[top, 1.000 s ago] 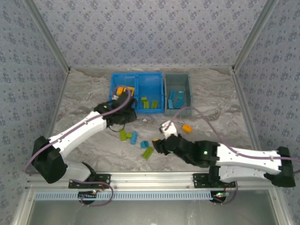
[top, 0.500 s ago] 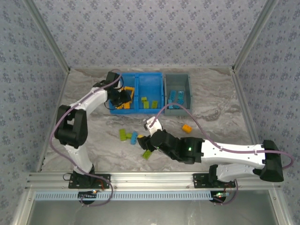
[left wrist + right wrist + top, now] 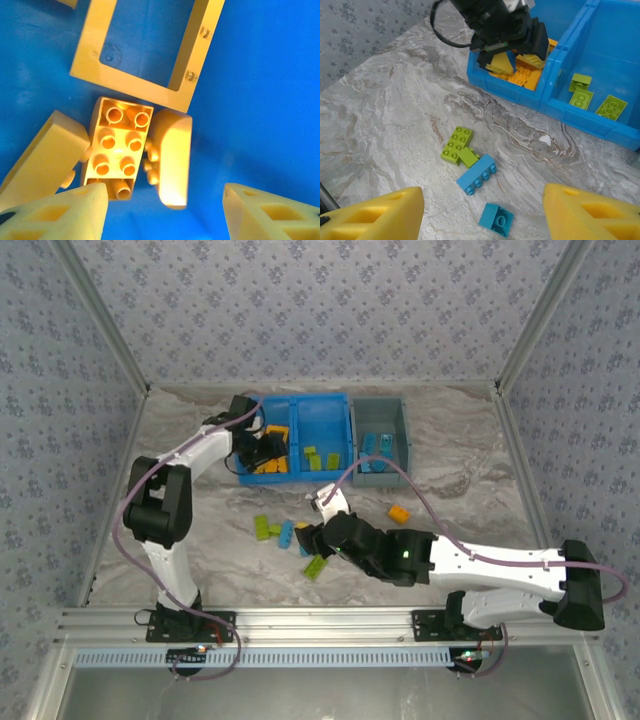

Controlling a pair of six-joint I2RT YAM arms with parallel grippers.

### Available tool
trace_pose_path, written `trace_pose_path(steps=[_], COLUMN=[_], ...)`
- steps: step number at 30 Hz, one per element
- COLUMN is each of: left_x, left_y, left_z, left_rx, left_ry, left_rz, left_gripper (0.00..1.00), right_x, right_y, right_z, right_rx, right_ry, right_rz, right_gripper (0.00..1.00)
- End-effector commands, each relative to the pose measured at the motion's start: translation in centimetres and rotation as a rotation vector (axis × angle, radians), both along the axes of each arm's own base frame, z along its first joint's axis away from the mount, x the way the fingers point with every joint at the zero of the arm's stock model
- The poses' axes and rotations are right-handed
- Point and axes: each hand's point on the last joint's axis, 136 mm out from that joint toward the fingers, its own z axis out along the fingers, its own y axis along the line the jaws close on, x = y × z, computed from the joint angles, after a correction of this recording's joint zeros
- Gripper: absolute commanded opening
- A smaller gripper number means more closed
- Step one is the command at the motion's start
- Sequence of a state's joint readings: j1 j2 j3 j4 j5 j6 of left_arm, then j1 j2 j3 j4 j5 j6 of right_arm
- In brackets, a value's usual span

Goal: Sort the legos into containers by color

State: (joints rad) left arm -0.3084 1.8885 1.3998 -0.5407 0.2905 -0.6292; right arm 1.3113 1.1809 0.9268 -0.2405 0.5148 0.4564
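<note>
Legos, sorted part: orange legos (image 3: 268, 464) lie in the left compt. of the blue bin (image 3: 293, 398), lime legos (image 3: 317, 458) in its right compt., and light-blue legos (image 3: 375, 448) in the grey bin (image 3: 380, 401), which stands just beside it on the right. Via the L wrist cam I see a studded orange brick (image 3: 116, 147) studs-up on the bin floor. It touches a rounded orange piece (image 3: 170, 155) on one side and a second orange brick (image 3: 42, 155) on the other, w/ the open orange frame (image 3: 131, 88) just past it. Unsorted part, on the marbled table (image 3: 180, 460) near the bin: a lime brick (image 3: 456, 145) touches a small lime piece (image 3: 468, 157), which touches a long blue brick (image 3: 476, 174). A small blue brick (image 3: 496, 219) lies near them, a stray lime brick (image 3: 315, 566) is close by, and a lone orange brick (image 3: 399, 513) sits well apart to the right. L gripper (image 3: 165, 210) hangs over the orange heap, released, nothing btw. its fingers (image 3: 55, 215). R gripper (image 3: 482, 205) hangs above the loose cluster, spread wide, gripping nothing.
</note>
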Motion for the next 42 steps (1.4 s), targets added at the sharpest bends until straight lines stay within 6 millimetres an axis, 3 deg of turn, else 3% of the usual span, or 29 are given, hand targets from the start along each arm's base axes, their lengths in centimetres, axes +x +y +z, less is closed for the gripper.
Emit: trace_pose_path(steps=[1,5,7,13,16,19,22,29,36,42], left_x=[-1.2,-3.4,-5.6,-14.1,-18.5,-22.3,-24.4,-26.1,-26.2,-26.2], left_y=[1.5,2.7,2.4,-1.0,-1.8,-1.3,-0.2,1.2,0.7,0.7], left_z=[4.3,8.1,10.8,16.1,17.5,17.8,16.9,16.0,15.3,15.5], left_rx=[0.026,0.059,0.102,0.099,0.045,0.011,-0.001,-0.006,-0.006,-0.011], left_ry=[-0.079,-0.16,-0.245,-0.504,-0.622,-0.694,-0.691,-0.671,-0.643,-0.647], left_rz=[0.033,0.07,0.033,-0.19,-0.278,-0.323,-0.33,-0.334,-0.348,-0.346], left_gripper=[0.64,0.65,0.68,0.76,0.77,0.79,0.79,0.79,0.78,0.77], right_x=[0.2,-0.1,-0.8,-4.3,-5.0,-4.6,-4.5,-4.0,-3.6,-3.9], right_y=[0.0,-0.3,-1.3,-1.7,0.0,-0.2,-0.3,0.0,1.5,0.0], right_z=[-1.5,-5.1,-7.4,-12.5,-14.2,-15.1,-16.1,-18.4,-20.7,-21.5], right_rx=[-0.048,-0.169,-0.239,-0.346,-0.257,-0.249,-0.279,-0.226,-0.2,-0.232], right_ry=[0.047,0.171,0.316,0.773,0.929,0.988,1.068,1.158,1.198,1.181], right_rz=[-0.024,-0.084,-0.189,-0.355,-0.372,-0.466,-0.526,-0.626,-0.645,-0.705], right_gripper=[0.67,0.68,0.68,0.7,0.71,0.73,0.76,0.76,0.74,0.55])
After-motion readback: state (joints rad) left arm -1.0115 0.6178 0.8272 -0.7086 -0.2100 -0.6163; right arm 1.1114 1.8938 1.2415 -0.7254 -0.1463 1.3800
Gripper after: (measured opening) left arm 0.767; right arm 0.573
